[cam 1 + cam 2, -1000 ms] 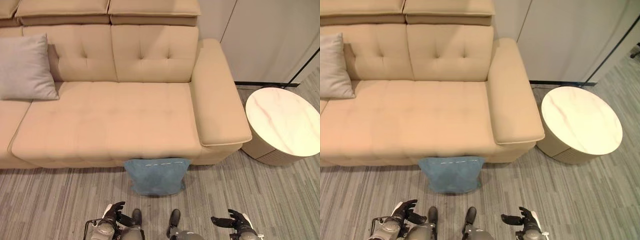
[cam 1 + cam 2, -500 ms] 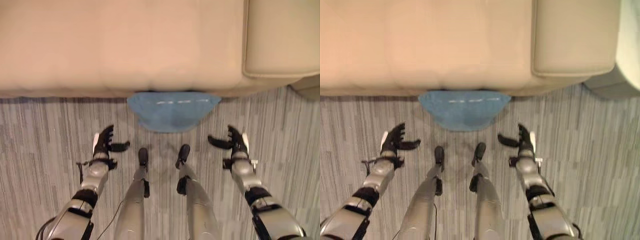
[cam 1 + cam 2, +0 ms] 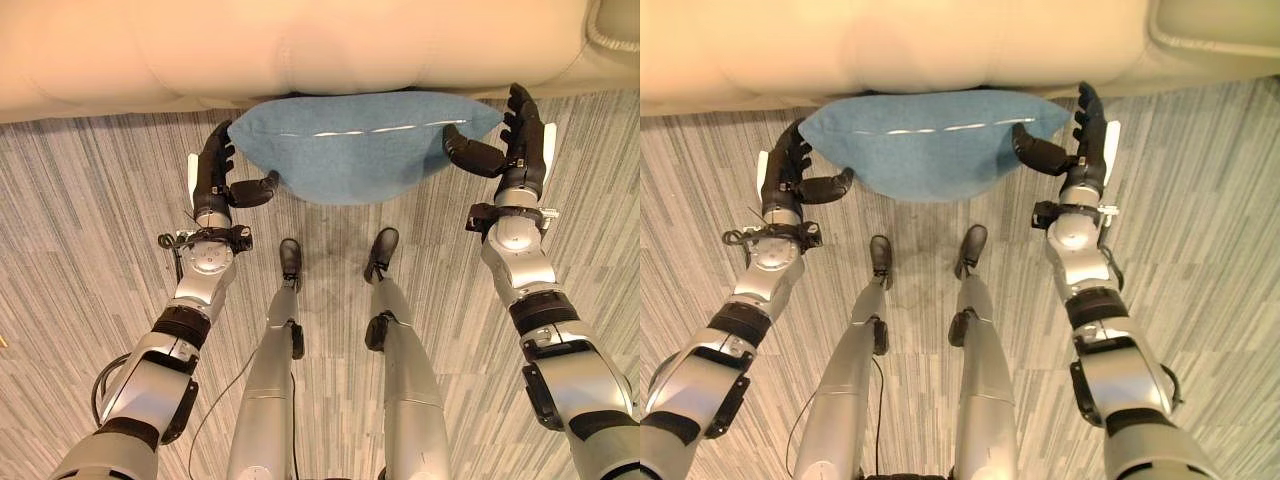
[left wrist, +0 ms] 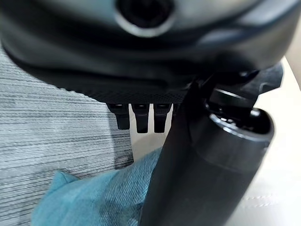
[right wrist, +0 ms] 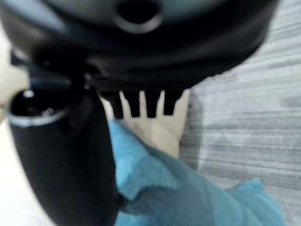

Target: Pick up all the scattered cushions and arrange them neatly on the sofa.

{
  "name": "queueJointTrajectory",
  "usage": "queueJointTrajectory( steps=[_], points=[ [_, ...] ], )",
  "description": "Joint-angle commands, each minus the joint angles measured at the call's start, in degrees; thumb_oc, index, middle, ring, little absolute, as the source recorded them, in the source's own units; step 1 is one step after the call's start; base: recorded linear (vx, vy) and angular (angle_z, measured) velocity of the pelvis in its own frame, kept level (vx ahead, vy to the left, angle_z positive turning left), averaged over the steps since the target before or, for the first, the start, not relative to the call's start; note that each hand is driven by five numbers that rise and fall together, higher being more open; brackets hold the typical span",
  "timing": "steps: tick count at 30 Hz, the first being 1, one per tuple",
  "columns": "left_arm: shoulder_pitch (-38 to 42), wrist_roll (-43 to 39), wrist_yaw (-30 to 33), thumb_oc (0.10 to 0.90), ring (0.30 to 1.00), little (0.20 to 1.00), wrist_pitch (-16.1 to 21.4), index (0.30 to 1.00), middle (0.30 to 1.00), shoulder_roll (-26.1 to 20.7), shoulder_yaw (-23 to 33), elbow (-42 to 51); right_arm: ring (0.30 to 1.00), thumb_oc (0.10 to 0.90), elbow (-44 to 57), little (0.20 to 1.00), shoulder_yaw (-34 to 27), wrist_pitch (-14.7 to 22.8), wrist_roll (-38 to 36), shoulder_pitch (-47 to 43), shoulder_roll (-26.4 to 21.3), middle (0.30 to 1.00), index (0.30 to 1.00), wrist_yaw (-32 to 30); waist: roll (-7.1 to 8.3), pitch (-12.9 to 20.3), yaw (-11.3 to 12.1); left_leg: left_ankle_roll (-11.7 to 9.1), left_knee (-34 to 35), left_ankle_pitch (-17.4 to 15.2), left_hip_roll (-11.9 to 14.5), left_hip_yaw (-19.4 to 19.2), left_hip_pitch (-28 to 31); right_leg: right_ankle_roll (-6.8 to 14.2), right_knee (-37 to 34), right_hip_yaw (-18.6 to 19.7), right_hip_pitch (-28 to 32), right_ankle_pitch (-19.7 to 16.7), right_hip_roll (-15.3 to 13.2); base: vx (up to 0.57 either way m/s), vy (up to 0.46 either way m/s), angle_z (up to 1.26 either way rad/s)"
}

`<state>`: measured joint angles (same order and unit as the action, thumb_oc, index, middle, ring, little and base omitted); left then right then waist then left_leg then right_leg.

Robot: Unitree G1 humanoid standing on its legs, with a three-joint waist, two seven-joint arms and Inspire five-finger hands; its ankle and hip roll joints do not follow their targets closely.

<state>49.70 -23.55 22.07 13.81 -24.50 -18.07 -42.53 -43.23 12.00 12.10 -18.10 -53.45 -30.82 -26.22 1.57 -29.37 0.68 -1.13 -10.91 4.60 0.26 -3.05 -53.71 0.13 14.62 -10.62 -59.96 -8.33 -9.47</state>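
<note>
The blue cushion lies on the grey floor, tucked up against the front of the beige sofa, with its long axis running side to side between the two hands. So each end points straight at a palm: the left hand sits just beside one corner, the right hand just beside the other, and neither looks clearly nearer. Both hands are spread, fingers straight and thumbs reaching inward toward the fabric, gripping nothing yet. The right thumb seems to touch or overlap the cushion's edge; the left thumb tip is at the corner, but contact can't be confirmed. In the wrist views the cushion's blue cloth shows just past each thumb. I'd judge the coming move to be a squeeze inward from both ends. The cushion's far edge is hidden under the sofa's overhang, so how far it reaches back is unclear.
</note>
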Motion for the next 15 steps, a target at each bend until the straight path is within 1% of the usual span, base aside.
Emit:
queueJointTrajectory(
  steps=[1, 5, 6, 8, 9, 10, 11, 13, 15],
  points=[
    [-5.43, 0.32, 2.16, 0.8, 0.9, 0.9, 3.33, 0.9, 0.9, 0.68, 0.37, 2.02, 0.9, 0.8, 3.49, 0.9, 4.13, 3.07, 1.39, 5.27, 1.48, 0.9, 0.9, -1.17, -0.5, 9.5, -0.97, -2.83, -0.82, -1.36, 1.03, 2.73, -5.73, 6.74, 4.47, 2.3, -1.36, 7.21, -1.11, -0.02, -0.021, 0.13],
    [-2.59, 0.51, 3.14, 0.8, 0.9, 0.9, 3.3, 0.9, 0.9, 3.53, -1.35, 2.22, 0.9, 0.8, 4.34, 0.9, 5.93, 3.36, 1.81, 3.18, 5.3, 0.9, 0.9, -1.6, -0.7, 9.61, -1.4, -2.77, -1.22, -1.13, 1.01, 2.72, -8.25, 6.83, 5.16, 2.64, -4.01, 7.05, -1.07, -0.01, -0.018, 0.07],
    [-1.36, 0.29, 3.66, 0.8, 0.9, 0.9, 3.19, 0.9, 0.9, 5.09, -2.17, 1.87, 0.9, 0.8, 4.73, 0.9, 6.72, 3.88, 1.11, 2.5, 7.57, 0.9, 0.9, -1.47, -0.67, 9.84, -1.62, -2.65, -1.18, -1.11, 0.92, 2.86, -8.88, 6.83, 5.13, 2.81, -4.7, 6.93, -0.93, -0.01, -0.004, 0.05],
    [0.03, -0.01, 3.77, 0.8, 0.9, 0.9, 3.19, 0.9, 0.9, 6.28, -2.88, 1.57, 0.9, 0.8, 4.95, 0.9, 7.14, 4.71, -0.5, 2.12, 9.7, 0.9, 0.9, -0.87, -0.71, 10.13, -1.8, -2.6, -1.09, -1.02, 0.79, 2.82, -9.48, 6.89, 5.04, 3.09, -5.5, 6.75, -0.84, 0.0, 0.0, 0.0],
    [1.55, -0.3, 3.84, 0.679, 0.719, 0.719, 3.19, 0.719, 0.719, 7.08, -3.73, 1.11, 0.519, 0.546, 5.06, 0.519, 7.98, 5.56, -2.98, 1.33, 11.54, 0.519, 0.519, 0.36, -0.81, 10.42, -1.95, -2.58, -0.92, -0.95, 0.74, 2.67, -9.84, 6.97, 4.99, 3.27, -5.96, 6.57, -0.82, 0.0, 0.0, 0.0],
    [2.78, -0.52, 3.53, 0.4, 0.3, 0.3, 3.38, 0.3, 0.3, 7.09, -4.25, 1.2, 0.3, 0.4, 5.42, 0.3, 8.76, 6.23, -4.83, 0.63, 12.59, 0.3, 0.3, 1.72, -0.94, 10.69, -2.02, -2.53, -0.81, -0.87, 0.72, 2.8, -10.21, 6.99, 5.03, 3.35, -6.55, 6.49, -0.85, 0.0, 0.018, -0.03],
    [3.37, -2.51, 3.47, 0.4, 0.3, 0.3, 4.25, 0.3, 0.3, 6.6, -3.48, 2.0, 0.3, 0.4, 6.91, 0.3, 9.34, 6.84, -6.22, 0.41, 12.9, 0.3, 0.3, 3.04, -0.95, 11.05, -2.13, -2.5, -0.58, -0.81, 0.78, 2.85, -10.49, 7.02, 5.17, 3.44, -7.06, 6.44, -0.79, 0.0, 0.0, 0.0],
    [3.48, -3.52, 3.99, 0.4, 0.3, 0.3, 4.98, 0.3, 0.3, 5.2, -1.63, 4.05, 0.3, 0.4, 9.92, 0.3, 9.05, 7.66, -6.52, 0.85, 12.19, 0.3, 0.3, 3.96, -0.87, 11.69, -2.32, -2.51, -0.38, -0.81, 0.78, 2.74, -10.85, 7.09, 5.21, 3.59, -7.58, 6.37, -0.71, 0.0, -0.01, -0.04],
    [1.95, -4.41, 4.38, 0.4, 0.3, 0.3, 6.08, 0.3, 0.3, 4.03, 1.04, 7.91, 0.3, 0.4, 13.49, 0.3, 6.66, 9.11, -7.46, 2.85, 11.29, 0.3, 0.3, 4.96, -1.18, 12.95, -2.4, -2.54, 0.09, -0.74, 0.97, 2.72, -10.98, 7.17, 5.55, 3.67, -8.08, 6.48, -0.64, 0.0, 0.0, 0.0]
  ],
)
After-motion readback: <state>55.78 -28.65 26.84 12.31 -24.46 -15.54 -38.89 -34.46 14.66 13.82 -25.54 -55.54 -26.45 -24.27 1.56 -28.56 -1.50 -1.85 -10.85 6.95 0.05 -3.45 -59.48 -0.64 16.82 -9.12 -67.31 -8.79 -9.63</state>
